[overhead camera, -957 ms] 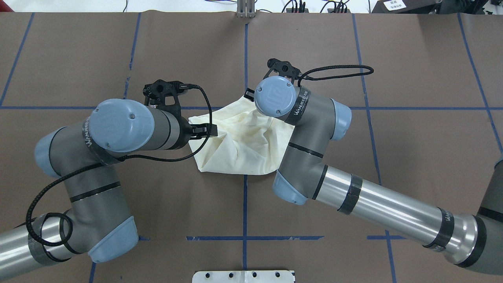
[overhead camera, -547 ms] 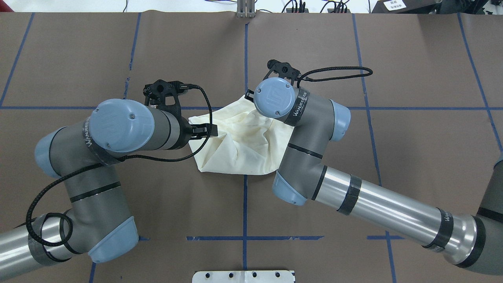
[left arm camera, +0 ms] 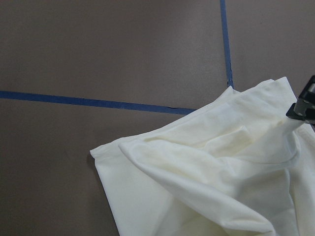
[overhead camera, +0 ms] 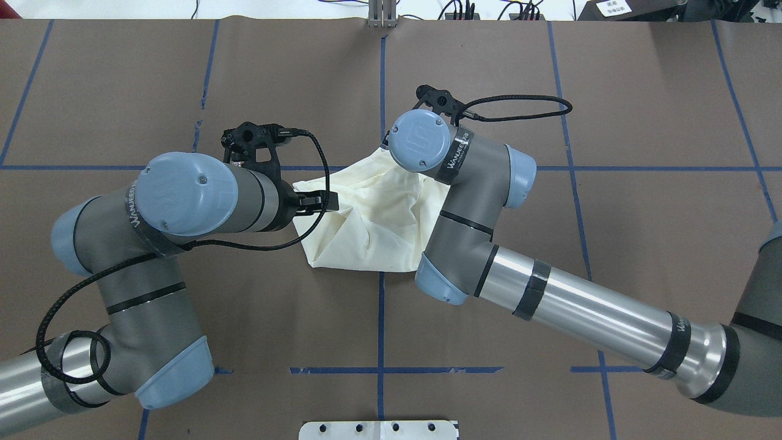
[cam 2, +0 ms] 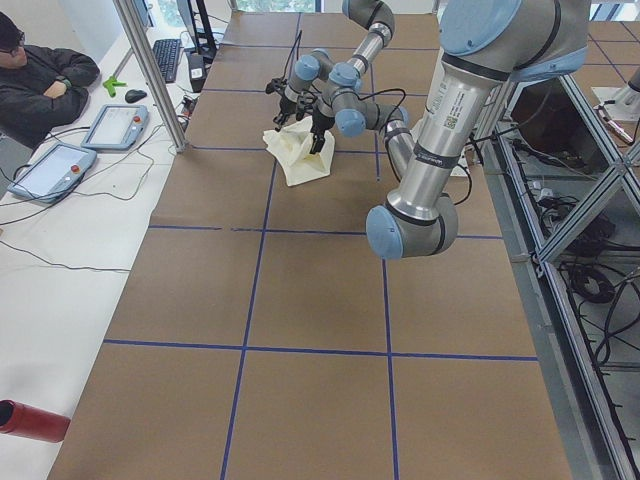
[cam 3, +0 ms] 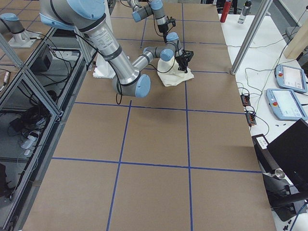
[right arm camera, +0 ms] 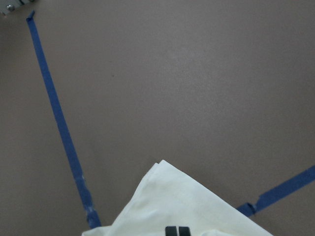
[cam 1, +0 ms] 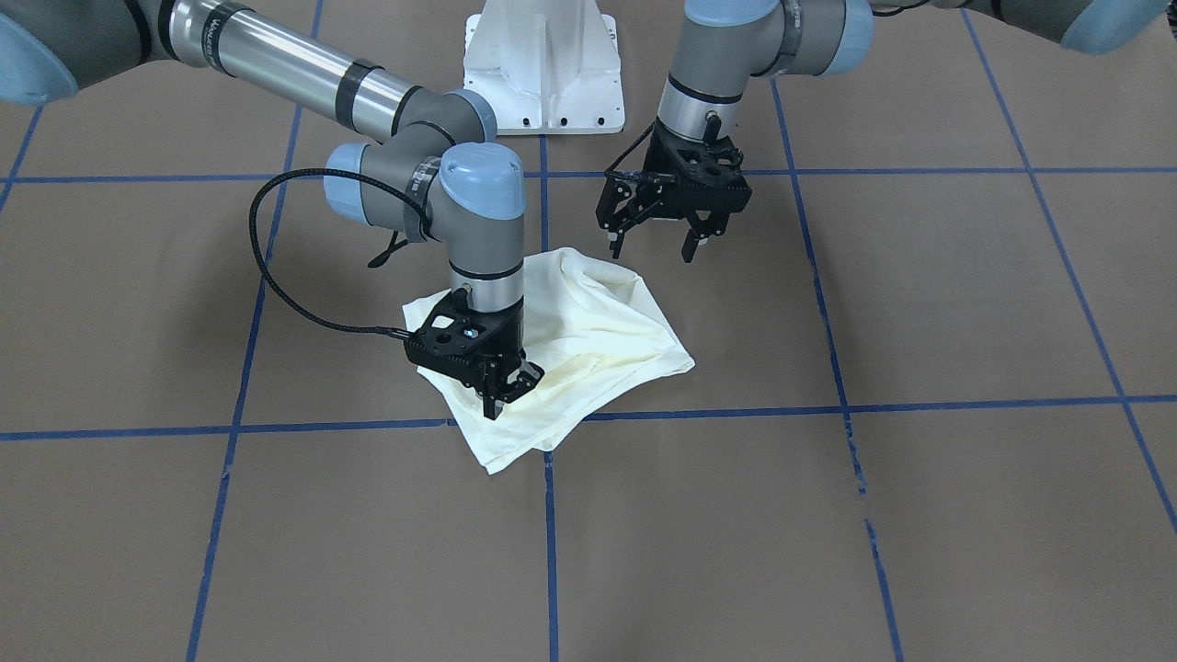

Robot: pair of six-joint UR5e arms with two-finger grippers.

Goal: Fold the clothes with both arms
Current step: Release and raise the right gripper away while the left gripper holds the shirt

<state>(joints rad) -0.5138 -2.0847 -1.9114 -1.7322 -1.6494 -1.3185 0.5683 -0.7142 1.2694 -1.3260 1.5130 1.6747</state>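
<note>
**Right arm pinches the shirt, left arm waits open**

The shirt lies in a loose cream heap at the middle of the tabletop, plain side up. In the front view its lowest tip laps over a blue tape line. The right fingers (on the left of the front view) are down on the lower left part of the heap. As far as I can judge they are drawn together on a fold of cloth, and the right wrist view shows two black tips side by side on the fabric at its bottom edge. The left fingers hang spread wide and hold nothing. In the front view they sit above the tabletop, just off the shirt's upper right edge.

The step in hand looks like getting a second hold, so the heap can be opened flat before any fold is made. To do it well, the left arm should come down on a true edge, not on the mound. The left wrist view shows a flat corner at its lower left that would serve. Taking only the top layer or two matters, since a thick bite would keep the bundle bunched. After that, an even lift and a slow spread would spare the right pinch from slipping. The two wrists are close over the cloth, so they need room.
</note>
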